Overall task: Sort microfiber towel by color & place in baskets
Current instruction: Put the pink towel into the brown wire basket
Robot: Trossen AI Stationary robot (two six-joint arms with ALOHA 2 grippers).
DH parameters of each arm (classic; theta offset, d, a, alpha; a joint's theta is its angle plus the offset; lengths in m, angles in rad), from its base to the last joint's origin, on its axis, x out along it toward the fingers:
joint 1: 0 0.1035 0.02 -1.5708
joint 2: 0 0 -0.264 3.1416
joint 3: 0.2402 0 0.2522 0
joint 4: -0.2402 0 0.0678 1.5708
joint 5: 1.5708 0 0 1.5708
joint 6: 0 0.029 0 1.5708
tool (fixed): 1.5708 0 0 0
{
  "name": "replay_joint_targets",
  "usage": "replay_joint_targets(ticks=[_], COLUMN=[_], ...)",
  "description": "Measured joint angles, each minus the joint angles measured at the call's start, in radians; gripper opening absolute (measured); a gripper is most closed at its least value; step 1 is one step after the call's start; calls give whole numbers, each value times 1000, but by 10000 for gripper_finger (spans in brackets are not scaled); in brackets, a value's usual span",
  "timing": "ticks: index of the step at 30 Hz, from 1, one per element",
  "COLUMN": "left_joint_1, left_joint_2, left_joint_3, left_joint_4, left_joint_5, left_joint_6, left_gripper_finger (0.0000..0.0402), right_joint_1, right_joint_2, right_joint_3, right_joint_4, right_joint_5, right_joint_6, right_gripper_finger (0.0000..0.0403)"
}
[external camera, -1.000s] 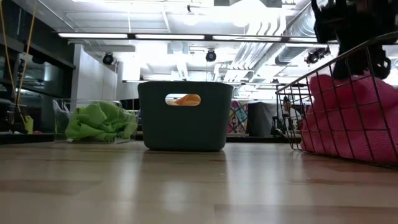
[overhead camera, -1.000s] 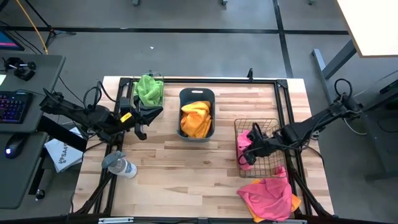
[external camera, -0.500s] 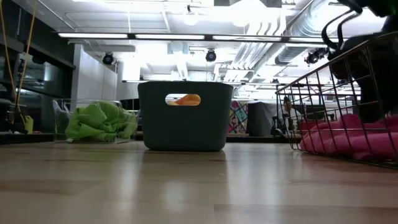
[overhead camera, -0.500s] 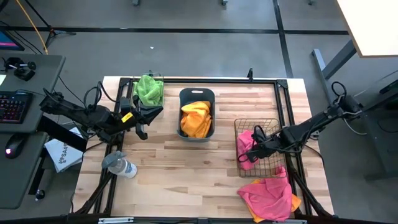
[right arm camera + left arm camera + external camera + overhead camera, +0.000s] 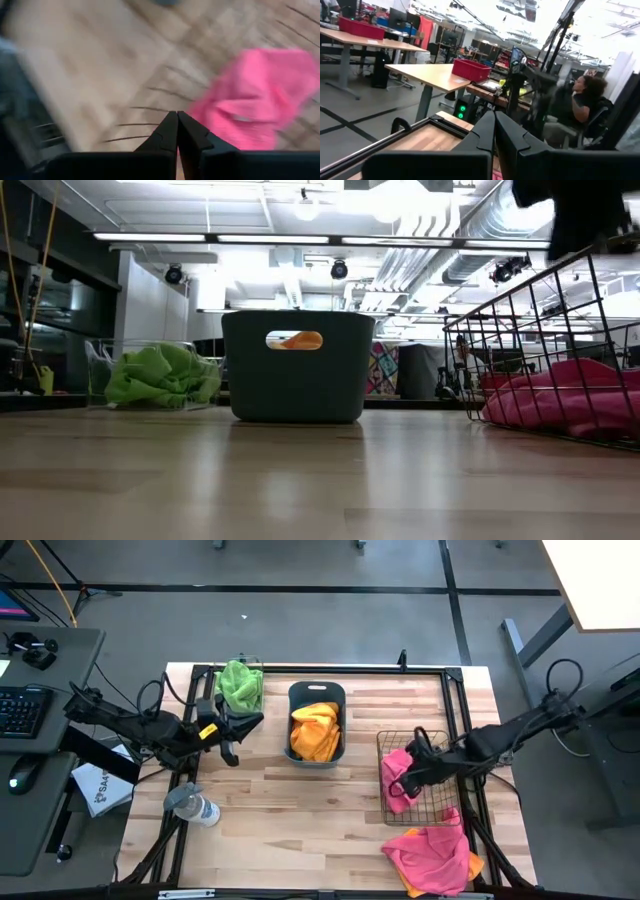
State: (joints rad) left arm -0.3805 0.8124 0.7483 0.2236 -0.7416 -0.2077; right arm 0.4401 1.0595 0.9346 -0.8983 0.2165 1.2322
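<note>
Where the wooden desk [image 5: 300, 810] carries the three containers, they sit across its upper half in the high view: a clear plastic bin [image 5: 240, 686] at upper left, a teal-blue tub [image 5: 316, 724] at upper centre, and a dark wire-mesh basket [image 5: 415, 777] at centre right. The clear bin holds one crumpled green towel [image 5: 239, 683], which also shows through the bin wall at the left of the low view [image 5: 160, 376]. The tub holds orange-yellow towels [image 5: 314, 732]; in the low view a patch of orange is visible through its handle cutout [image 5: 294, 340]. The wire-mesh basket holds a pink towel [image 5: 396, 777] lying low against its floor, as the low view confirms [image 5: 565, 402]. A loose pile of pink towels [image 5: 430, 856], with an orange edge showing beneath it, lies on the desk at lower right, just below the basket. The right end effector [image 5: 413, 769] is positioned above the basket over the pink towel; its wrist view shows the fingers [image 5: 167, 131] pressed together with nothing between them. The left end effector [image 5: 228, 746] waits at the left, just below the clear bin, fingers likewise clenched and empty. A plastic bottle [image 5: 192, 805] lies at the desk's left edge.
</note>
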Motion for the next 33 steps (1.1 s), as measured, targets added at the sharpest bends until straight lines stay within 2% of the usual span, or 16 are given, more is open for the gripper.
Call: replay_joint_targets(ticks=[3, 7, 11, 13, 17, 21, 23, 26, 33], left_joint_1=[0, 0, 0, 0, 0, 0, 0, 0, 0], left_joint_2=[0, 0, 0, 0, 0, 0, 0, 0, 0], left_joint_3=[0, 0, 0, 0, 0, 0, 0, 0, 0], left_joint_4=[-20, -54, -95, -105, -108, -107, -107, -108, -107], left_joint_5=[29, 34, 34, 35, 35, 35, 35, 35, 72], left_joint_6=[0, -10, -27, -28, -28, -28, -28, -27, -30], left_gripper_finger=[0, 0, 0, 0, 0, 0, 0, 0, 0], right_joint_1=[32, 119, 215, 252, 304, 370, 413, 477, 559], right_joint_2=[4, 42, 150, 234, 409, 564, 620, 681, 784], right_joint_3=[117, 227, 314, 375, 526, 664, 706, 719, 719], right_joint_4=[25, 134, 277, 294, 167, -133, -261, -343, -369], right_joint_5=[-12, -14, -16, -46, -243, -411, -428, -428, -400], right_joint_6=[-24, 9, 55, 66, 70, 100, 141, 240, 544], right_gripper_finger=[15, 64, 125, 149, 172, 174, 175, 175, 175])
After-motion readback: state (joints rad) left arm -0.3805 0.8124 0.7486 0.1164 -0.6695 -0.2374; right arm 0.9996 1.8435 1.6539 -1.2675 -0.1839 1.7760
